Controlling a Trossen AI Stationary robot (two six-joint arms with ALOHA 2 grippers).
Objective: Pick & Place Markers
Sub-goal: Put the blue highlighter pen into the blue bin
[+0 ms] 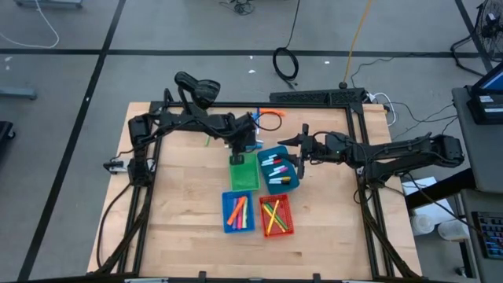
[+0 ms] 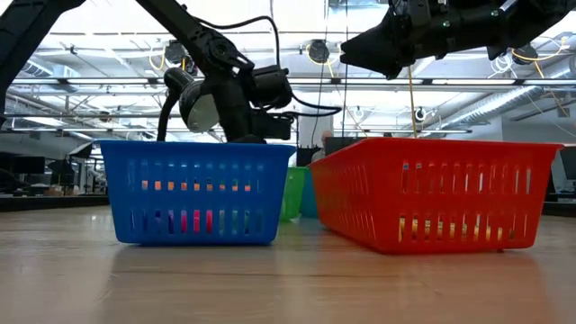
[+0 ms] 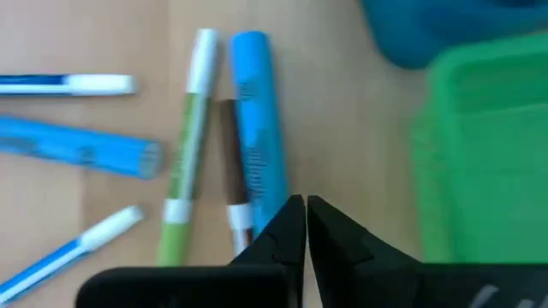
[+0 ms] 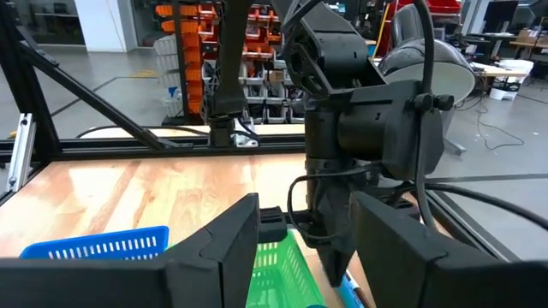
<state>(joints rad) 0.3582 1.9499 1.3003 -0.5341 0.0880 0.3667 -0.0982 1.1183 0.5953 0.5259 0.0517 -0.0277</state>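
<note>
1. Left gripper (image 3: 306, 224) is low over the wood table (image 1: 181, 212), at the far edge of the green bin (image 1: 244, 173). Fingers pressed tip to tip, nothing between them.
2. Directly past those fingertips, in the left wrist view: a thick light-blue marker (image 3: 257, 128), a brown marker (image 3: 229, 162) alongside it, and a green marker with white cap (image 3: 190, 137), all three roughly parallel on bare wood.
3. Further off in the same view: a thin blue-and-white marker (image 3: 68, 83), a second thick light-blue marker (image 3: 77, 147), and another blue-and-white marker (image 3: 68, 250), fanned at angles, apart from the first three.
4. Right gripper (image 4: 300, 248) hangs raised above the teal bin (image 1: 278, 170), pointed at the left arm. Fingers partly open, empty.
5. Teal bin holds several markers, mostly white with coloured caps (image 1: 277, 167).
6. Blue bin (image 1: 237, 213) holds orange and pink markers (image 1: 238, 211). Red bin (image 1: 276, 215), just beside it, holds yellow and green ones (image 1: 273, 214). Both bins sit nearer the front edge than the green bin.
7. Green bin shows no markers inside in the high view.
8. Loose orange markers (image 1: 269, 117) lie near the table's far edge, behind the left gripper.
</note>
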